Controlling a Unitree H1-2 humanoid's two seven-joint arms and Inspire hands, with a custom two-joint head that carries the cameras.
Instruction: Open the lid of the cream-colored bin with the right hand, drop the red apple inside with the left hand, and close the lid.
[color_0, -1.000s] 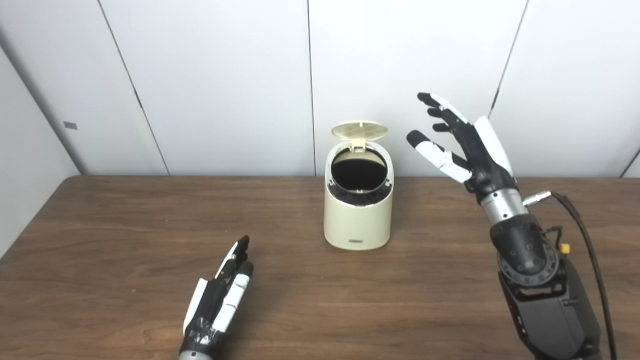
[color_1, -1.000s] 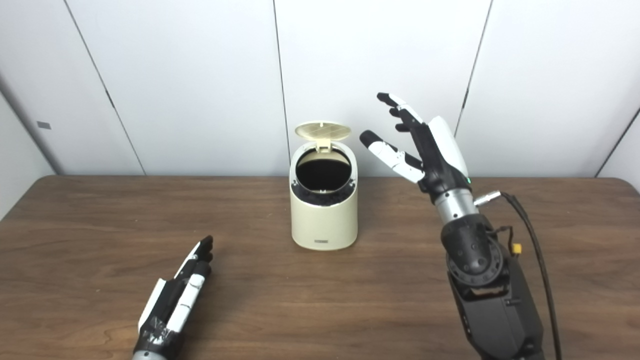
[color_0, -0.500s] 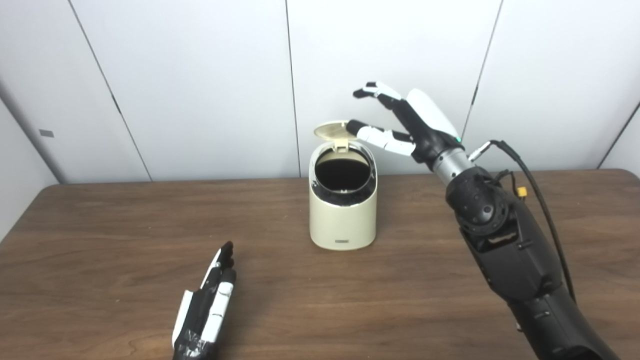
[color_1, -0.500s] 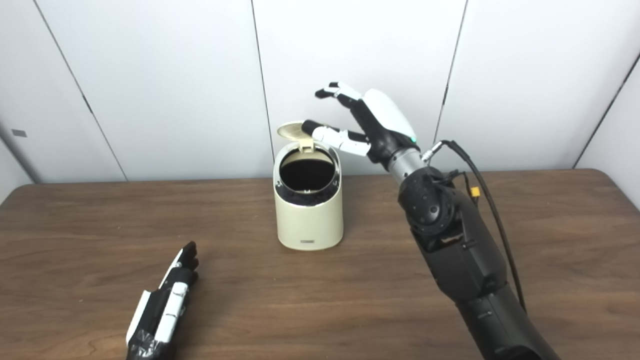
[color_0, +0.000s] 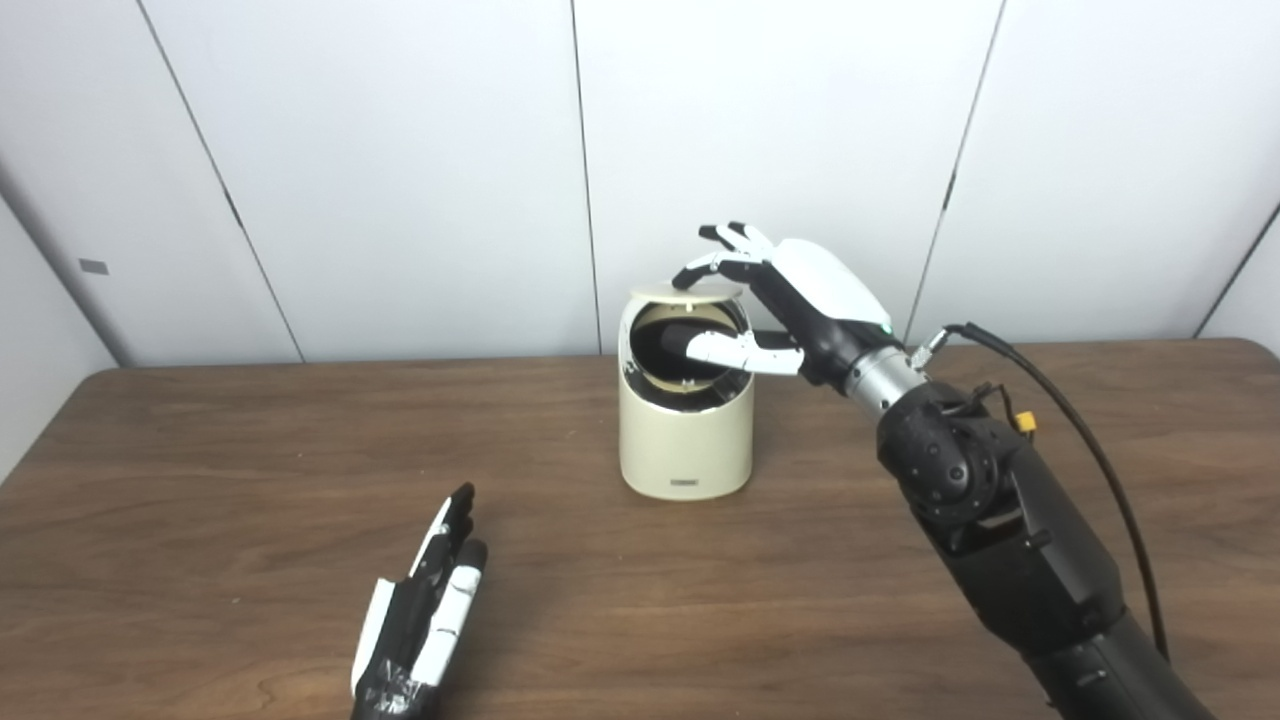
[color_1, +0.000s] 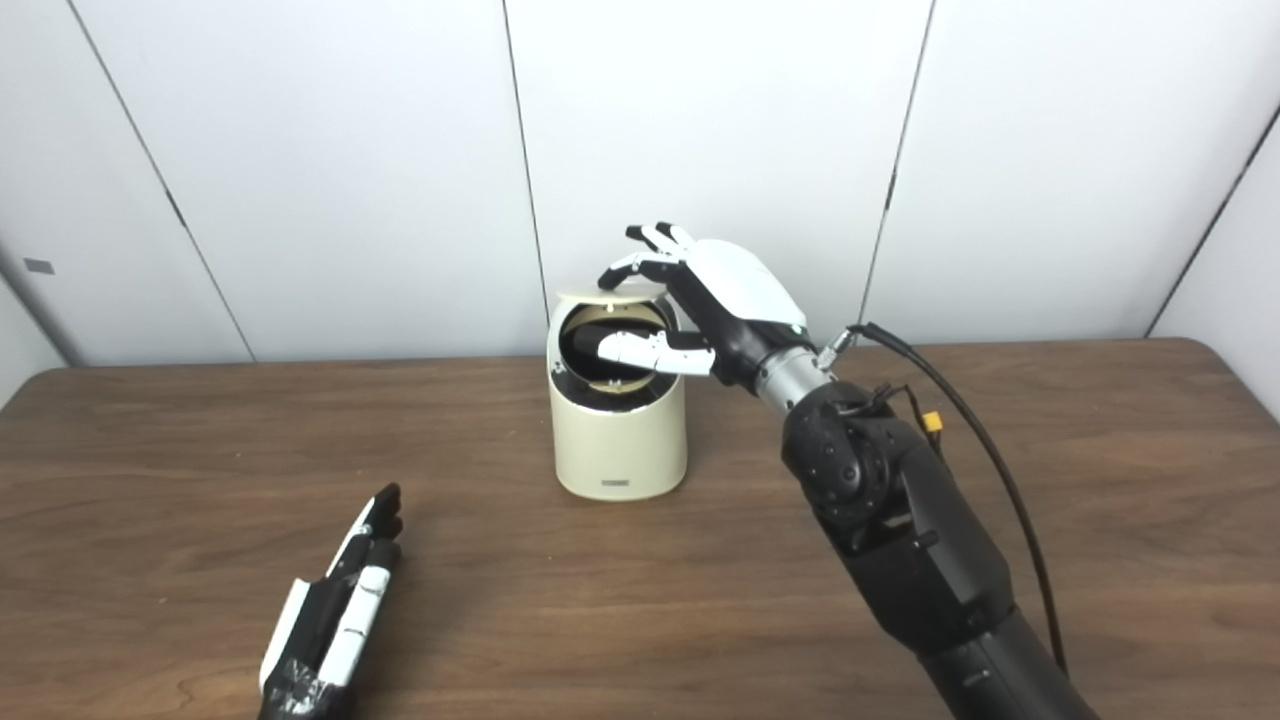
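Cream bin (color_0: 686, 440) upright, lid (color_0: 683, 293) seemingly half-lowered.

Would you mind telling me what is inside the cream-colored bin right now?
The bin shows only a dark interior through its mouth; no apple is visible. The half-lowered lid and the right hand cover part of the opening.

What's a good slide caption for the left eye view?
Right hand pressing the bin lid down, left hand held open above the table.
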